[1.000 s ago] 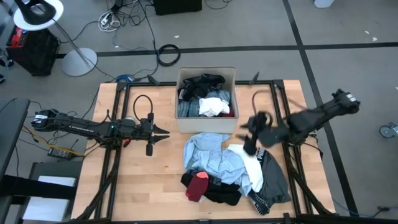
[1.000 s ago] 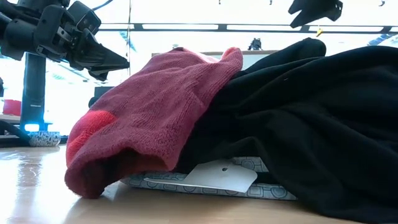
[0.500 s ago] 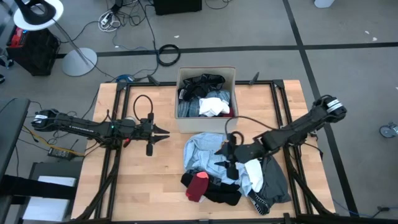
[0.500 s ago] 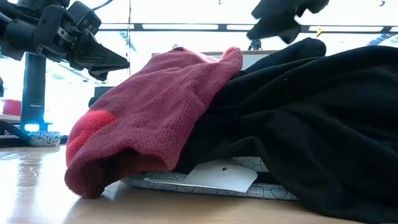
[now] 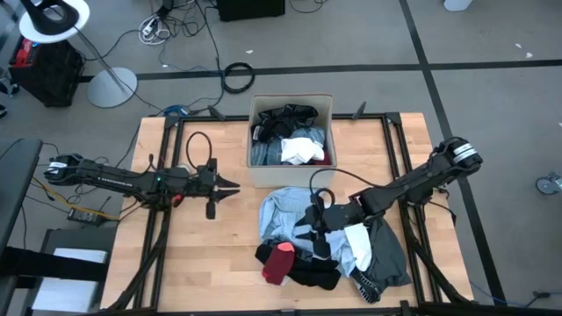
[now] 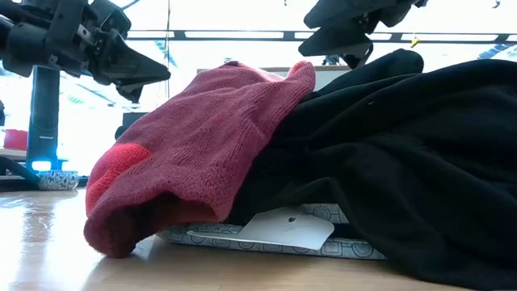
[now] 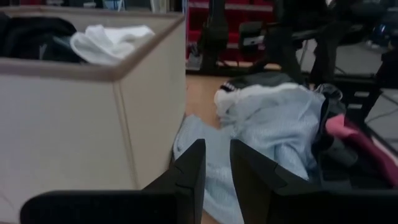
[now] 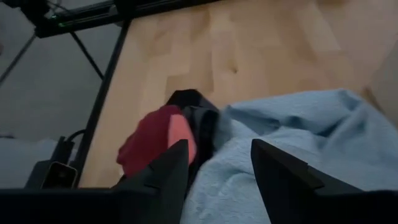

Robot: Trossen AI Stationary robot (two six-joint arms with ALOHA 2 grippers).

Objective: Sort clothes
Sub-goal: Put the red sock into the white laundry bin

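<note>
1. The right gripper (image 5: 314,226) sits low over the pile of clothes (image 5: 329,237) at the near middle of the surface (image 5: 202,263). Its fingers (image 8: 163,171) are spread, with light blue cloth showing in the gap and nothing gripped; the pose suggests it is lining up on the light blue shirt (image 5: 303,215) on top of the pile.
2. The left gripper (image 5: 230,186) hangs above bare wood, left of the box (image 5: 291,175), well apart from the pile. Its fingers (image 7: 189,171) stand narrow, a slim gap between them, holding nothing; this arm appears to be waiting.
3. The box already holds sorted pieces, black and white among them, so it looks like the drop place, just behind the pile.
4. A red piece (image 5: 279,262) lies at the pile's near left edge on a black garment (image 5: 312,274); a white piece (image 5: 360,241) and a dark grey one (image 5: 386,254) lie to the right.
5. The garments overlap, so pulling the shirt could drag its neighbours along. The box wall stands close behind the pile.
</note>
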